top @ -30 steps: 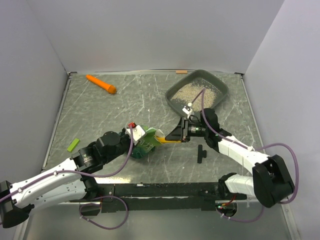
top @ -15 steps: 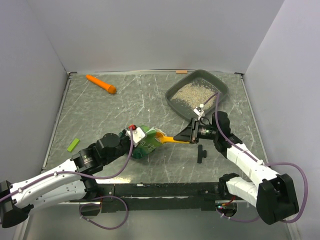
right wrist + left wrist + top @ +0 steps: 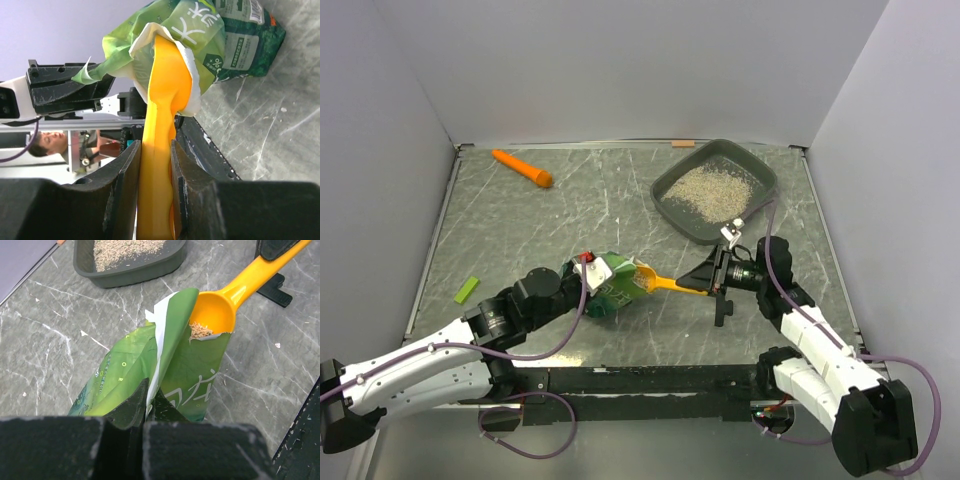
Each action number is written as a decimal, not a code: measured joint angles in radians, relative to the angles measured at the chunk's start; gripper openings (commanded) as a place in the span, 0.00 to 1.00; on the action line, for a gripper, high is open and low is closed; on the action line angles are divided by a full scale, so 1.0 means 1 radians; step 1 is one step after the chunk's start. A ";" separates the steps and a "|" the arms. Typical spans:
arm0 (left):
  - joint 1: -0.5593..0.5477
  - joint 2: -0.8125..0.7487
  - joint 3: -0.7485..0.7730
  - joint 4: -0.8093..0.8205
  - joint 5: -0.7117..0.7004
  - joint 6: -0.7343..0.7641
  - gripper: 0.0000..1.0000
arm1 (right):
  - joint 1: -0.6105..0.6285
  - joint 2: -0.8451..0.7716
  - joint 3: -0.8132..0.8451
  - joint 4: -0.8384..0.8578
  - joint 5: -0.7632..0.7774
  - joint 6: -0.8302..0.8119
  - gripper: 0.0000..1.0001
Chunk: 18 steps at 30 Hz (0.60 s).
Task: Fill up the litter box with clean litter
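Note:
The dark grey litter box (image 3: 760,205) stands at the back right with pale clean litter (image 3: 712,188) in it; it also shows in the left wrist view (image 3: 130,275). My left gripper (image 3: 588,272) is shut on the edge of the green bag (image 3: 145,365), holding its mouth open. My right gripper (image 3: 708,278) is shut on the handle of the orange scoop (image 3: 162,105). The scoop's bowl (image 3: 212,312) sits in the bag's mouth with a few granules (image 3: 201,330) at its rim.
An orange carrot-shaped object (image 3: 522,168) lies at the back left. A small green strip (image 3: 467,290) lies near the left wall. A black T-shaped piece (image 3: 722,308) lies under the right gripper. Grey walls close the table on three sides.
My right gripper has moved to the right, away from the litter box, with the scoop. The scoop's bowl has been drawn out to the bag's mouth. The left arm has barely moved.

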 measured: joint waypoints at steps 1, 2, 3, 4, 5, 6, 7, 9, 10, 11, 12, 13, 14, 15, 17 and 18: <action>-0.002 0.000 0.000 0.000 0.000 0.000 0.01 | -0.003 -0.008 -0.008 0.005 0.000 0.012 0.00; -0.003 0.000 -0.001 0.001 0.001 0.000 0.01 | -0.005 -0.015 -0.016 0.012 0.000 0.025 0.00; -0.003 0.000 -0.001 0.001 0.001 0.000 0.01 | -0.006 -0.023 -0.023 0.016 0.000 0.037 0.00; -0.004 0.000 -0.001 0.001 0.000 0.000 0.01 | -0.008 -0.030 -0.032 0.024 0.001 0.050 0.00; -0.005 0.000 -0.001 0.001 0.000 0.000 0.01 | -0.010 -0.038 -0.041 0.032 0.002 0.066 0.00; -0.006 0.000 -0.001 0.002 0.000 0.000 0.01 | -0.011 -0.047 -0.053 0.043 0.004 0.081 0.00; -0.006 0.000 -0.001 0.002 0.000 0.000 0.01 | -0.011 -0.058 -0.067 0.057 0.005 0.098 0.00; -0.008 0.000 -0.003 0.003 0.000 0.000 0.01 | -0.013 -0.083 -0.095 0.079 0.010 0.134 0.00; -0.009 0.001 -0.004 0.005 0.000 0.000 0.01 | -0.014 -0.094 -0.106 0.087 0.012 0.150 0.00; -0.010 0.001 -0.005 0.006 0.000 0.000 0.01 | -0.014 -0.104 -0.116 0.094 0.016 0.161 0.00; -0.010 0.003 -0.005 0.008 0.000 0.000 0.01 | -0.015 -0.116 -0.127 0.101 0.020 0.177 0.00; -0.010 0.004 -0.005 0.010 0.000 0.000 0.01 | -0.016 -0.129 -0.141 0.115 0.024 0.193 0.00; -0.011 0.006 -0.005 0.011 0.000 0.000 0.01 | -0.016 -0.138 -0.151 0.123 0.028 0.205 0.00; -0.012 0.010 -0.005 0.013 0.000 0.000 0.01 | -0.017 -0.148 -0.163 0.134 0.032 0.218 0.00; -0.016 0.023 -0.005 0.017 -0.003 0.000 0.01 | -0.018 -0.169 -0.190 0.153 0.042 0.246 0.00; -0.019 0.031 -0.005 0.019 -0.005 0.000 0.01 | -0.018 -0.179 -0.202 0.161 0.048 0.258 0.00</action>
